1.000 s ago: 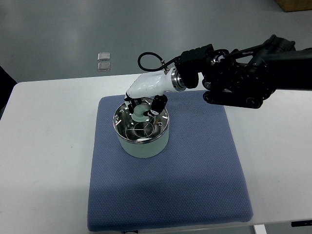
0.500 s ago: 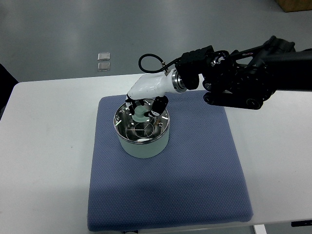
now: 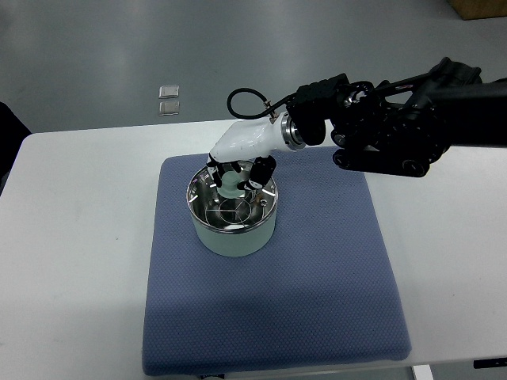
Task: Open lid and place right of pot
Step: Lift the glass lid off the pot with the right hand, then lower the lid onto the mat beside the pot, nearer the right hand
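Here the right hand reaches in from the picture's right edge on a bulky black arm that runs nearly level across the far side of the table. At the wrist a silver collar joins the black forearm to the white shell of the hand, and a black cable loops up just behind it. The white palm slopes down and to the left, so the hand points into the top of the pot from its far right side.

The dark fingers hang down from the palm over the far half of the pot's top. They are closed around the pale green knob of the lid, one finger to the knob's right and others to its left and behind it, touching it on both sides.

The lid, clear with a metal rim, lies flat on the pot, seated inside the shiny rim; its knob stands upright near the far part of the lid, under the palm. The pot is pale green and stands on the far left part of a blue mat, which covers the middle of the white table. The mat to the right of the pot is bare fabric.
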{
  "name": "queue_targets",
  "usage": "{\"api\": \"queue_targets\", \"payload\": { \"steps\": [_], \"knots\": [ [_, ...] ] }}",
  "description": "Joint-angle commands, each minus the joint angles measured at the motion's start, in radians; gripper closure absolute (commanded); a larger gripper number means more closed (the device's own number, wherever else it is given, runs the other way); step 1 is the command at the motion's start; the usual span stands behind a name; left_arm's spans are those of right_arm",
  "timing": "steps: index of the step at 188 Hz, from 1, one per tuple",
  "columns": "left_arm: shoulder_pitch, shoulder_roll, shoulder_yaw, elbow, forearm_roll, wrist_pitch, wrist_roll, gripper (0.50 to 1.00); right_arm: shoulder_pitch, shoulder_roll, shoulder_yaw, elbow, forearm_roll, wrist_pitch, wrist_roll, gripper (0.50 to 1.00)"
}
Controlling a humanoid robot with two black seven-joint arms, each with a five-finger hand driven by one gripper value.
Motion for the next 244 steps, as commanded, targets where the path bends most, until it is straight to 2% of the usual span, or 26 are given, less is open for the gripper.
{"api": "queue_targets", "payload": {
  "steps": [1,98,138,139,148,194,224,244],
  "knots": [
    [0.000,0.000,0.000,0.002,0.000,0.000,0.000,0.500,0.006,-0.004,0.002,0.002,-0.001,0.000,0.001,1.000],
    [0.000,0.000,0.000,0.000,0.000,0.000,0.000,0.500,0.087,-0.073,0.014,0.054,0.004,-0.005,0.014,1.000],
    [0.001,0.000,0.000,0.000,0.000,0.000,0.000,0.500,0.107,-0.125,0.014,0.054,0.005,-0.008,0.014,1.000],
    [0.000,0.000,0.000,0.000,0.000,0.000,0.000,0.500,0.107,-0.153,0.014,0.054,0.007,-0.006,0.012,1.000],
    [0.000,0.000,0.000,0.000,0.000,0.000,0.000,0.500,0.107,-0.174,0.014,0.054,0.007,-0.005,0.012,1.000],
    [0.000,0.000,0.000,0.000,0.000,0.000,0.000,0.500,0.059,-0.294,0.005,0.054,-0.002,-0.006,0.010,1.000],
    [0.000,0.000,0.000,0.000,-0.001,0.000,0.000,0.500,0.021,-0.325,0.003,0.054,-0.015,-0.008,0.010,1.000],
    [0.000,0.000,0.000,0.000,0.000,0.000,0.000,0.500,-0.053,-0.345,0.003,0.045,-0.054,-0.015,0.009,1.000]
  ]
}}
